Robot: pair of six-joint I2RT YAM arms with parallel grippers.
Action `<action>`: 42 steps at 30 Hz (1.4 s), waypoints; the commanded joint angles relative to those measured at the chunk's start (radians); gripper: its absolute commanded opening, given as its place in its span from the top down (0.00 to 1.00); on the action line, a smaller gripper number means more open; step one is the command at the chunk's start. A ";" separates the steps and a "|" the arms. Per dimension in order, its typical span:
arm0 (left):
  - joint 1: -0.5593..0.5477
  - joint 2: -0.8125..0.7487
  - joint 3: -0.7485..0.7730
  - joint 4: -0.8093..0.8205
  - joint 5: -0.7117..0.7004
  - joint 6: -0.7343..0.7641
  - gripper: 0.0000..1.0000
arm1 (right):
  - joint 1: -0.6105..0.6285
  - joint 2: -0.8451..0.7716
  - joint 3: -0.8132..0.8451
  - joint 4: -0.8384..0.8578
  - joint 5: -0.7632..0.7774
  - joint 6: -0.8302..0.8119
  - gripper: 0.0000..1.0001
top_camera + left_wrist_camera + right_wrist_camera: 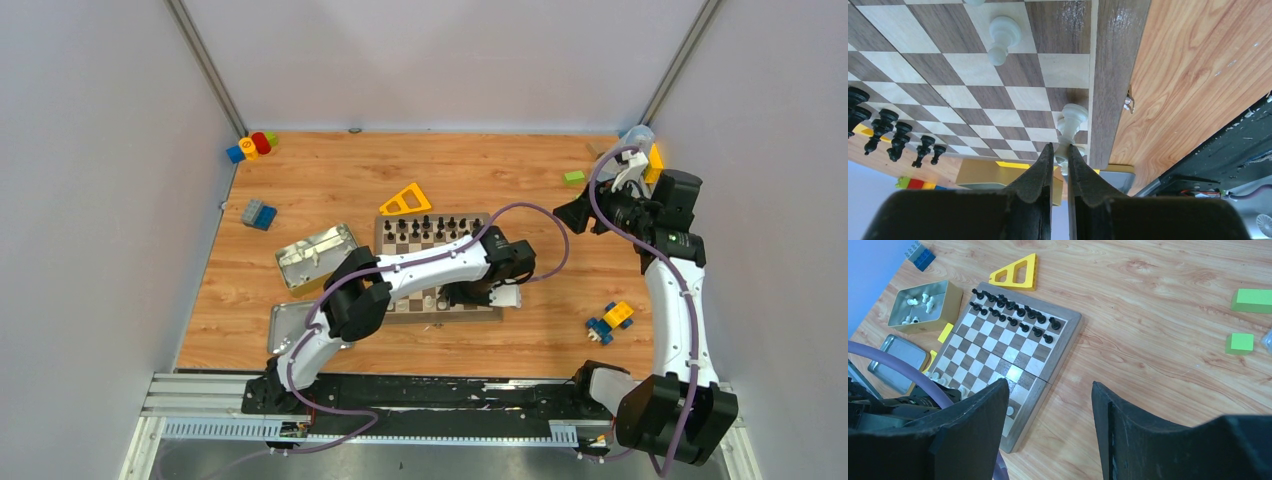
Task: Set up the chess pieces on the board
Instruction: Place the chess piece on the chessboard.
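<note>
- Left of centre, a tin (pixel 950 302) on the counter (pixel 330 180) holds spare white pieces (pixel 918 302).
- Centre: the left arm (pixel 420 265) is the nearer one. Its jaws pinch a white piece (pixel 1071 122), seemingly upright, near the middle of the board's lower edge.
- Black pieces (pixel 1013 310) fill the board's top rows.
- Upper right: the right arm (pixel 670 240) hangs well apart, its jaws spread wide and empty.

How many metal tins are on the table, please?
2. One tin sits left of the board, holding white pieces; the other tin lies nearer the arm bases, partly under the left arm.
</note>
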 commanded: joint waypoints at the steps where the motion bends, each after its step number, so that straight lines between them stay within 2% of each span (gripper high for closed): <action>1: -0.015 0.011 0.044 -0.010 -0.028 -0.013 0.94 | -0.006 0.003 -0.002 0.025 -0.035 0.003 0.38; 15: -0.026 0.025 0.048 0.002 -0.036 -0.023 0.86 | -0.005 0.001 -0.007 0.024 -0.069 -0.002 0.37; 33: -0.039 0.024 0.051 0.011 -0.068 -0.033 0.66 | -0.006 -0.005 -0.016 0.023 -0.086 -0.008 0.37; 42: -0.039 0.015 0.047 0.017 -0.069 -0.036 0.64 | -0.007 -0.009 -0.020 0.022 -0.089 -0.008 0.37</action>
